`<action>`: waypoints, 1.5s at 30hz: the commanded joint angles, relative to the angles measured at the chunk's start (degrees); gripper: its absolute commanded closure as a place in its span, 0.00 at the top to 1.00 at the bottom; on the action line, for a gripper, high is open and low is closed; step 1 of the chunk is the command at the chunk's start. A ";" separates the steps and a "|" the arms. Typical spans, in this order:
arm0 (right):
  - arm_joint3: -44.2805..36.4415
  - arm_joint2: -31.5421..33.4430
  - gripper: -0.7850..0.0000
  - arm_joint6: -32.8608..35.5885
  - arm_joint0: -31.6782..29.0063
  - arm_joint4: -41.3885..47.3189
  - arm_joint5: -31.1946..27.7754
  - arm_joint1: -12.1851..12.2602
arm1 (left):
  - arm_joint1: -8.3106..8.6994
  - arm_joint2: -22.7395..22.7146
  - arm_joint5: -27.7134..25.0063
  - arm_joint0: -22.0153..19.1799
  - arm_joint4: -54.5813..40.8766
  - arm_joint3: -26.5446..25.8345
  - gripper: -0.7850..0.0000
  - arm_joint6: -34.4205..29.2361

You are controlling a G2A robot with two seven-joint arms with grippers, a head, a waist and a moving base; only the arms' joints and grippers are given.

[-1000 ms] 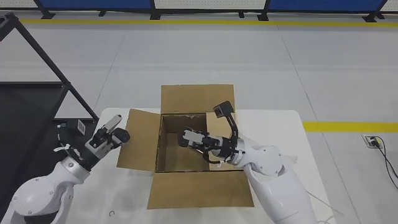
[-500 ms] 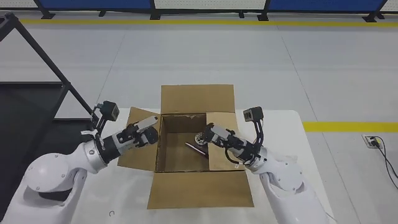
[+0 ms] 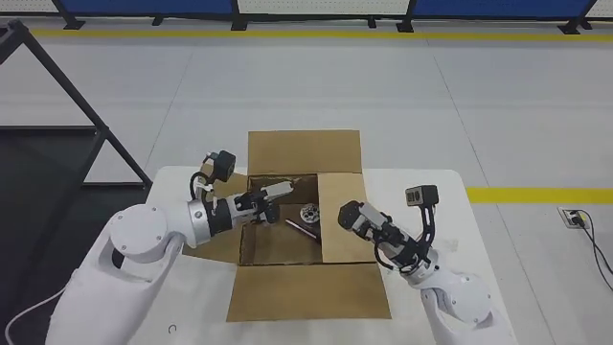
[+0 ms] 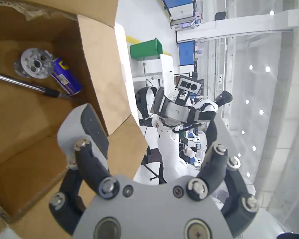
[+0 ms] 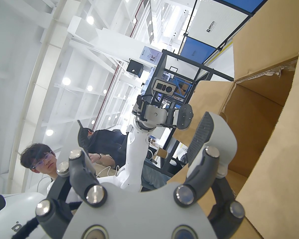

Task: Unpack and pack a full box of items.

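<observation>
My left jaws are hanging wide and empty over the open brown cardboard box (image 3: 305, 151) mid-frame; my right jaws are gaping wide over its flap (image 3: 335, 187).

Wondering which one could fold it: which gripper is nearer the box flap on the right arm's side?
Right. The right gripper hangs over that flap; the left gripper is over the open box, toward its opposite side.
</observation>
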 commanded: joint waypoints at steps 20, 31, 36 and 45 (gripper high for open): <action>-5.47 2.37 1.00 -2.46 -6.52 -1.35 -0.64 1.20 | -4.83 16.21 -0.04 -9.42 1.13 14.88 1.00 2.64; -10.44 5.54 1.00 -3.47 -13.61 -1.92 -2.31 2.39 | -10.23 25.35 -3.12 -16.99 -0.93 26.08 1.00 5.04; -12.52 4.51 1.00 -3.15 -14.61 -4.86 -2.10 2.75 | -11.97 26.41 -5.43 -19.00 -3.56 28.79 1.00 4.13; -14.15 2.07 1.00 -4.90 -14.13 -10.03 -0.67 3.14 | -13.54 26.33 -8.62 -20.69 -4.28 30.52 1.00 4.00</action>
